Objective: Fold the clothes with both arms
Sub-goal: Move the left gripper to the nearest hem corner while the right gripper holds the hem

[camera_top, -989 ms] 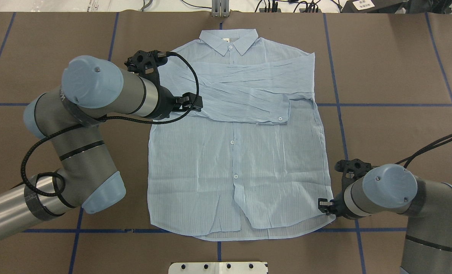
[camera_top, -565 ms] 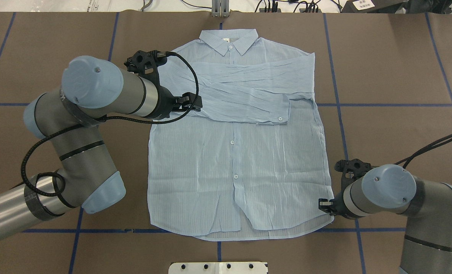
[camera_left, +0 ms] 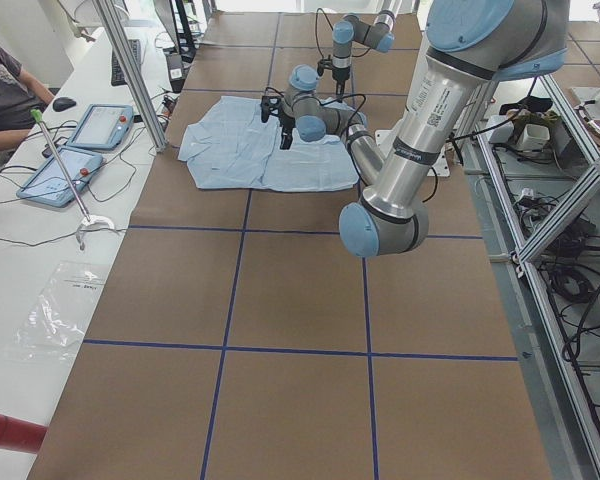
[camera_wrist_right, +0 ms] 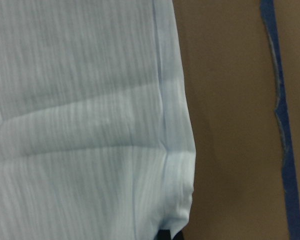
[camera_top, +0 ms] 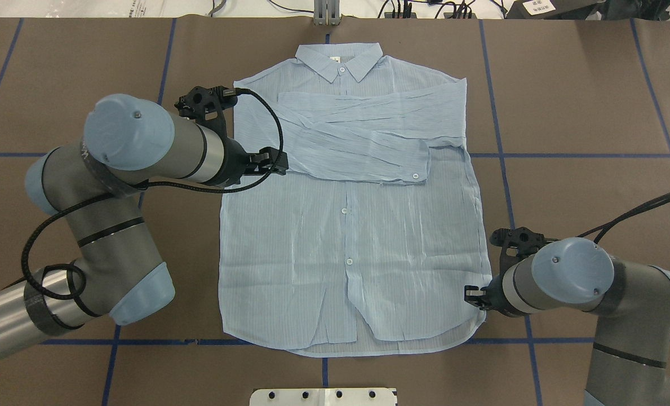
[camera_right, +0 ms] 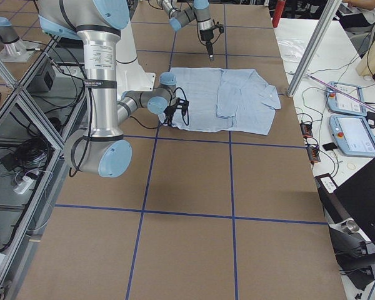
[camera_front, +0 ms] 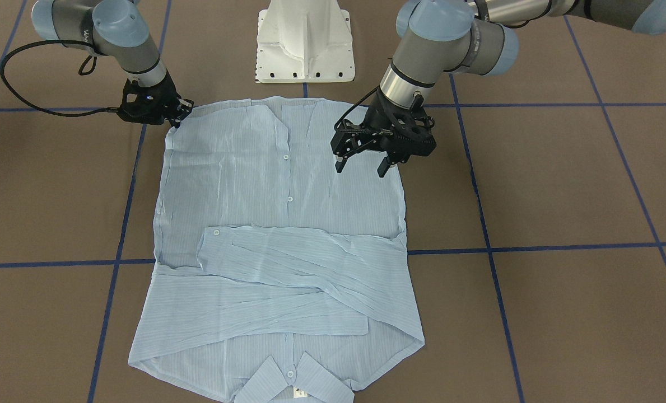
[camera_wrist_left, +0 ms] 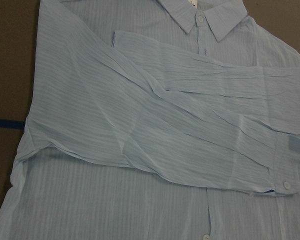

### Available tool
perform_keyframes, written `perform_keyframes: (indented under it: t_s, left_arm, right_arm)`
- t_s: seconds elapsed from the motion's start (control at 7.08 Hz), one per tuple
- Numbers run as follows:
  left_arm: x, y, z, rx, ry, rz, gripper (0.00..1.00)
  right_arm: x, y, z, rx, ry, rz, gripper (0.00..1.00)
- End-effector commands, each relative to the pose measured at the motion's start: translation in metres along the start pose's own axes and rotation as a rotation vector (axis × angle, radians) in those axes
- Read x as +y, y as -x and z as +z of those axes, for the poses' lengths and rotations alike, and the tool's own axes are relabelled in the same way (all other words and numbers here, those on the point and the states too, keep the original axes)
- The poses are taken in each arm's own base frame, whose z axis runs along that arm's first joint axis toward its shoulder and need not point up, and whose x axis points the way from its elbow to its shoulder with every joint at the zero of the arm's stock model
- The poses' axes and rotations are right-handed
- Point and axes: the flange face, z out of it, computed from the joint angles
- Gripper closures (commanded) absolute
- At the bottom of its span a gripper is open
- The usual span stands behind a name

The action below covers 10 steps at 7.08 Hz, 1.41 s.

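Observation:
The pale-blue striped shirt (camera_top: 346, 237) lies flat on the brown table, button side up. Its collar points away from the robot and both sleeves are folded across the chest (camera_front: 288, 263). My left gripper (camera_front: 361, 167) is open and empty. It hovers well above the shirt's side edge below the folded sleeves, and also shows in the overhead view (camera_top: 278, 160). My right gripper (camera_front: 177, 118) is down at the shirt's hem corner and looks shut on it; it also shows in the overhead view (camera_top: 471, 296). The right wrist view shows that corner (camera_wrist_right: 177, 210) with a dark fingertip below it.
The white pedestal base (camera_front: 304, 45) stands just behind the hem. Blue tape lines (camera_top: 588, 155) cross the brown table cover. An aluminium post (camera_top: 326, 11) stands beyond the collar. Tablets (camera_left: 105, 125) and a seated person (camera_left: 5, 85) are on a side bench.
My left gripper has drawn back toward the shirt's side edge, still open. My right gripper has shifted slightly inward over the hem corner, and the corner has moved in with it.

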Motion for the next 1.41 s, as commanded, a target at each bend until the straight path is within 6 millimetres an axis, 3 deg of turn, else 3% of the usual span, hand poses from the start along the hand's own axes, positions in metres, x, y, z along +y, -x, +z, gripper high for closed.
perform_keyframes:
  t_s: [0.0, 0.14, 0.42, 0.57, 0.99, 1.27]
  left_arm:
    - [0.058, 0.044, -0.006, -0.096, 0.086, -0.038, 0.05]
    - [0.093, 0.039, -0.012, -0.146, 0.138, -0.060, 0.06]
    - [0.169, 0.034, 0.020, -0.231, 0.235, -0.118, 0.11]
    - [0.184, 0.031, 0.030, -0.243, 0.225, -0.116, 0.15]
    - [0.185, 0.045, 0.056, -0.300, 0.204, -0.107, 0.22]
    - [0.184, 0.048, 0.058, -0.306, 0.199, -0.111, 0.32]
  right_arm:
    - [-0.005, 0.013, -0.007, -0.025, -0.034, -0.005, 1.00]
    - [-0.003, 0.018, -0.012, -0.038, -0.034, -0.008, 1.00]
    - [-0.008, 0.024, -0.030, -0.074, -0.048, -0.007, 1.00]
    - [-0.010, 0.024, -0.031, -0.074, -0.052, -0.005, 1.00]
    - [-0.016, 0.019, -0.032, -0.071, -0.057, 0.006, 1.00]
    - [-0.024, 0.018, -0.039, -0.077, -0.058, 0.019, 1.00]
